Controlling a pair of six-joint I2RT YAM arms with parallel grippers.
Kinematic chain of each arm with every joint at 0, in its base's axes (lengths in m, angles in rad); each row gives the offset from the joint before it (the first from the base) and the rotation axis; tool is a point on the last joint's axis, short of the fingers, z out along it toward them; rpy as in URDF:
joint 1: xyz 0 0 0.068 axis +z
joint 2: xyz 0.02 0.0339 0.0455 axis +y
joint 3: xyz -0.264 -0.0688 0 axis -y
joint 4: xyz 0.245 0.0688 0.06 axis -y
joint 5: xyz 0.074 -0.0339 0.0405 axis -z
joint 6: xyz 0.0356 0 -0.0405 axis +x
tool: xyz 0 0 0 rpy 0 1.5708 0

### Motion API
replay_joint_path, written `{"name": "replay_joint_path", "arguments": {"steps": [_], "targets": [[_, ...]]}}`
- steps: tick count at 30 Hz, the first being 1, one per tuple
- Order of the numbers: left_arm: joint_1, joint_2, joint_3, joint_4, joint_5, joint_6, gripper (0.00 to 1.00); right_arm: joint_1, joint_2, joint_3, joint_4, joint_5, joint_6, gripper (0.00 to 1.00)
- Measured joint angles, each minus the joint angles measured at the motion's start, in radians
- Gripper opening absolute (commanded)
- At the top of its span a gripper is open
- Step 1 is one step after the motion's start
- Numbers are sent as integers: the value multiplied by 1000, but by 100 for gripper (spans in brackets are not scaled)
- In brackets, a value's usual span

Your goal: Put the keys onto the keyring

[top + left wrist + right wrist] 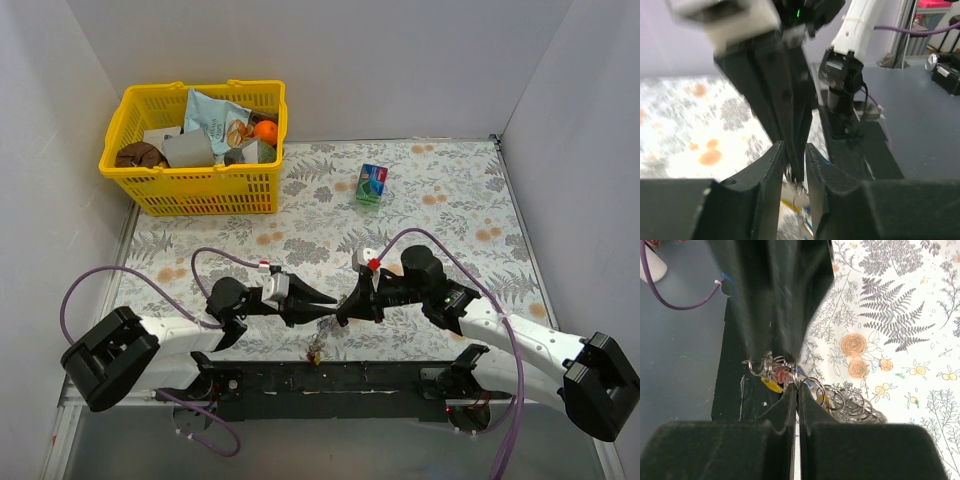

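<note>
Tabletop (450,210), floral cover. Yellow basket (118,130) of assorted goods sits at the far left corner and a small green-blue carton (371,184) near the far edge, both well apart from the work. Both arms reach inward and meet tip to tip at the middle of the near edge, just above the black base plate (380,375), presumably so that each wrist camera looks along its own fingers at the shared work. Left pincer (325,300): in its wrist view the jaws stand a narrow slit apart, the other arm's tips come down into that slit, and a glint of wire shows below; whether it grips anything, cannot tell. Right pincer (796,390): closed flat with only a seam showing, apparently nipping a silver loop at its tips. Keyring (852,407) is the tangle of silvery loops just right of those tips, held clear of the cover. Keys (772,385) with yellow, red and blue tags hang bunched beside it, under the meeting point in the overhead view. Judgement: threading is in progress, with the bundle supported mainly by the right side.
</note>
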Motion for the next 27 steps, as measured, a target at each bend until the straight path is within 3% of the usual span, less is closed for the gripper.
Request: {"name": "replay_joint_path", "arguments": {"steps": [1, 4, 11, 19, 27], "targets": [[0, -21, 2, 6, 4, 16, 36, 0, 7, 4, -17, 9, -6, 1], [-1, -107, 17, -15, 8, 75, 45, 0, 34, 18, -77, 31, -27, 1], [-1, -199, 109, -322, 10, 237, 50, 0, 76, 56, -282, 106, -86, 1], [-1, -117, 158, -562, 71, 325, 50, 0, 112, 164, -495, 161, -172, 1], [-1, 63, 171, -518, 158, 302, 43, 0, 156, 195, -602, 163, -241, 1]]}}
